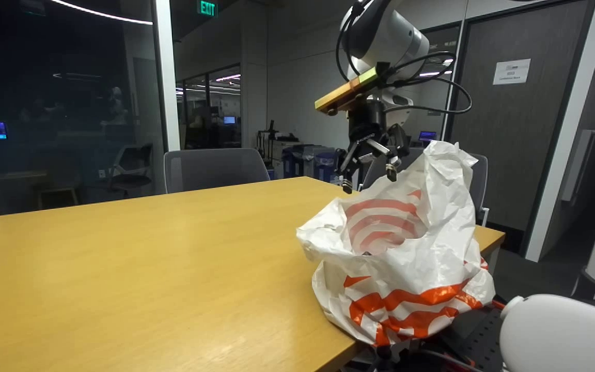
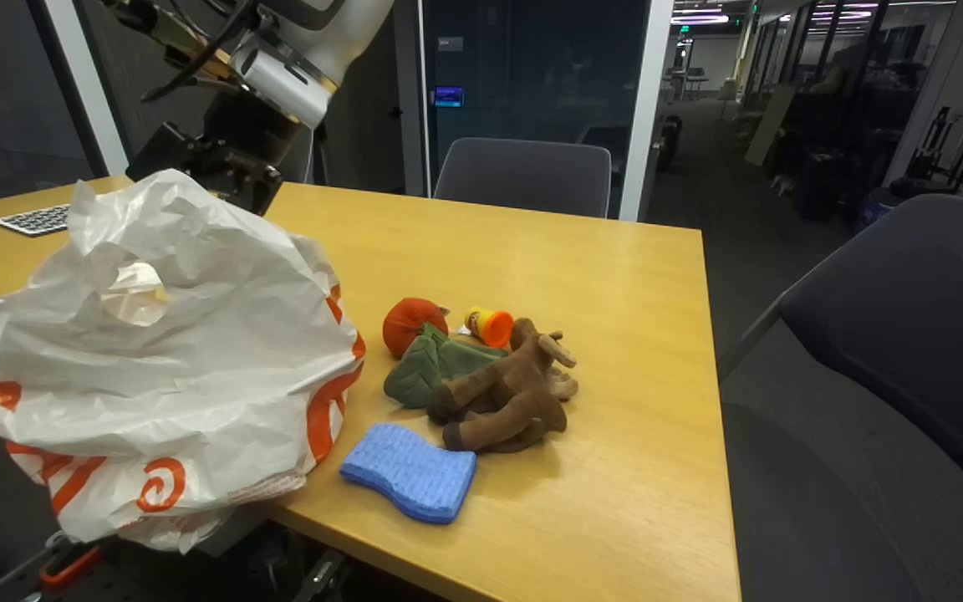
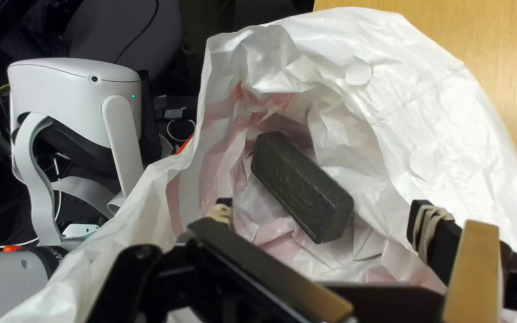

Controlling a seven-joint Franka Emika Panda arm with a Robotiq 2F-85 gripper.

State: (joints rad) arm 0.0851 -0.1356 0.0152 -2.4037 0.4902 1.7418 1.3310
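Dark block [image 3: 302, 187], long axis diagonal in wrist view

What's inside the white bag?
A dark, oblong block lies inside the white bag. Its folds and the open gripper cover parts of the interior; anything there can't be seen.

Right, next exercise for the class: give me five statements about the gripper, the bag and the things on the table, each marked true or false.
1. The white bag gapes at the top. True.
2. Nothing shows inside it. False: a dark block lies in there.
3. The gripper stands open. True.
4. A blue sponge lies on the table. True.
5. A tub stands upright beside the brown plush toy. False: the orange-lidded tub lies on its side.
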